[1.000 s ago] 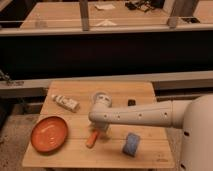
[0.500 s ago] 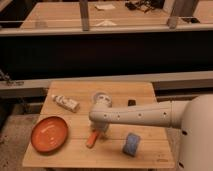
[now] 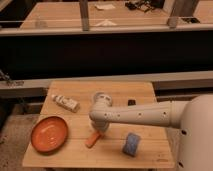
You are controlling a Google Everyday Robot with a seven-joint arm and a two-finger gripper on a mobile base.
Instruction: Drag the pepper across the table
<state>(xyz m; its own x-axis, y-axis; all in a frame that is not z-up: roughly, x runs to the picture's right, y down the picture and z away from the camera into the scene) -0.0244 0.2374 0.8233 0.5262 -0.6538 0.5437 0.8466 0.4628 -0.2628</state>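
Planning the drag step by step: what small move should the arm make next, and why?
Probably settle firmly onto the pepper before sliding. The gripper hangs right at the pepper's upper end, and the pepper lies on the table between the orange plate and the blue sponge, so a loose contact could slip off it.

The robot's arm [image 3: 145, 114] is a smooth, off-white round tube with a row of small dark dots along its side. It comes out of a big rounded white body [image 3: 199, 135] at the right end of the table [image 3: 115, 156]. Over the middle of the table the arm ends in a bulbous white joint [image 3: 101, 102], and the gripper [image 3: 96, 132] sits under that joint, towards the table's front edge, mostly hidden by it.
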